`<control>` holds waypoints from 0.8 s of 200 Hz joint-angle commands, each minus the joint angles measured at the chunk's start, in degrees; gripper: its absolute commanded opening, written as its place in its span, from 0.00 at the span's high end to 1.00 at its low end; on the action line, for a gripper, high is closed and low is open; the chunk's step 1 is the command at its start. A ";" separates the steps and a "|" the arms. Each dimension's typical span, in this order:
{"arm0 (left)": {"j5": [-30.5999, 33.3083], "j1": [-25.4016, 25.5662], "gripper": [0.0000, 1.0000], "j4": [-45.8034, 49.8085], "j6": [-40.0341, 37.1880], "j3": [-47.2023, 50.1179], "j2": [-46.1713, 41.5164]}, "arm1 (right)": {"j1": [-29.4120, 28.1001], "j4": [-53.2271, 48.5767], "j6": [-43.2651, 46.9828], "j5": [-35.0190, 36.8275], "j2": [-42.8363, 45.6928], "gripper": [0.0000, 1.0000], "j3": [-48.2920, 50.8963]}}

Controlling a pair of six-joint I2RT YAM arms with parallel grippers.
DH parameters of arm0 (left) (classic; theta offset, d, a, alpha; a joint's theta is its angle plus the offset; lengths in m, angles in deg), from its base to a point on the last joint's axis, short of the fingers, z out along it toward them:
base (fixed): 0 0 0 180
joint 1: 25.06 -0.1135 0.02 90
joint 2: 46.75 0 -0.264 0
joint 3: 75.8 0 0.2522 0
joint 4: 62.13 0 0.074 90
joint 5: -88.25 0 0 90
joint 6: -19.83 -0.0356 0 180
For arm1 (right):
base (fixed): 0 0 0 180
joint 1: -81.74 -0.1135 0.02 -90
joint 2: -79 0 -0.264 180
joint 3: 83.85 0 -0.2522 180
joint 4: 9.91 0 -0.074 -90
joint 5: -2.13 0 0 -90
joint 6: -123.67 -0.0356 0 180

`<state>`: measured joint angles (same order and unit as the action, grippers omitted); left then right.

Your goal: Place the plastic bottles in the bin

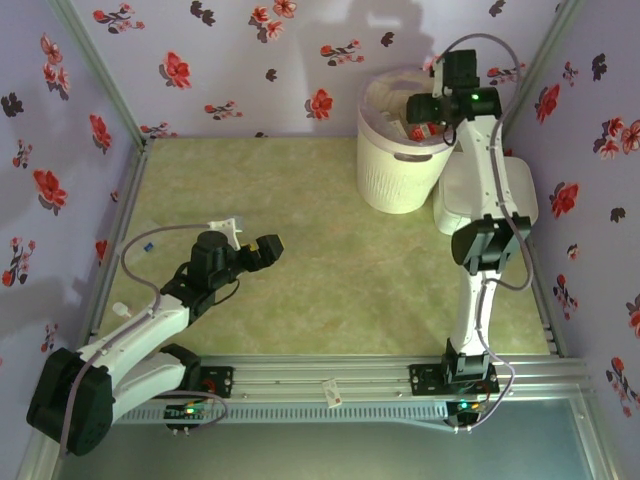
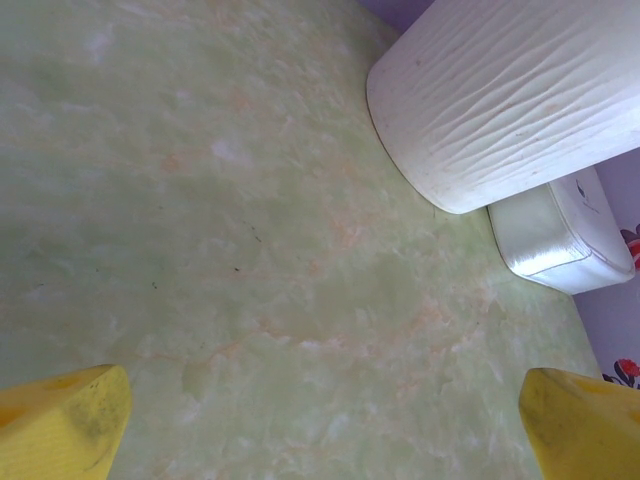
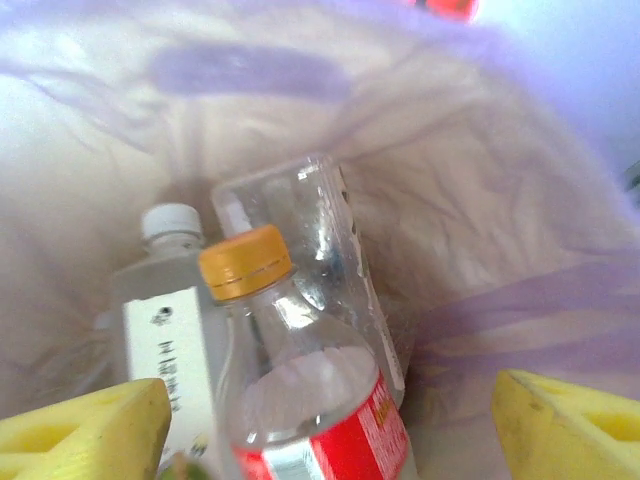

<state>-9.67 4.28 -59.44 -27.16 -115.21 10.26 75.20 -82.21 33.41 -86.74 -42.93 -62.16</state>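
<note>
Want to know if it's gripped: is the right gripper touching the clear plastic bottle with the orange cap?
Apart. In the right wrist view a visible gap separates the orange-capped clear plastic bottle from each yellow finger of the open right gripper.

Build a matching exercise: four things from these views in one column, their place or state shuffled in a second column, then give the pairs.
1. bin
2. orange-capped bottle
3. left gripper
4. flat white box

A. open above bare table
B. low, just right of the bin
C. inside the liner bag, beside a white-capped bottle
D. tall, ribbed, at the table's far right

Pairs: 1-D, 2-C, 3-A, 4-B
</note>
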 commanded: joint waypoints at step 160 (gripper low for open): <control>13.42 -1.63 0.00 11.10 -21.72 -12.06 -1.39 | -11.47 25.80 -4.36 8.92 57.87 0.09 69.61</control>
<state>-2.15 3.54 -53.65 -40.61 -124.50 9.63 64.40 -60.75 32.41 -80.21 12.04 1.33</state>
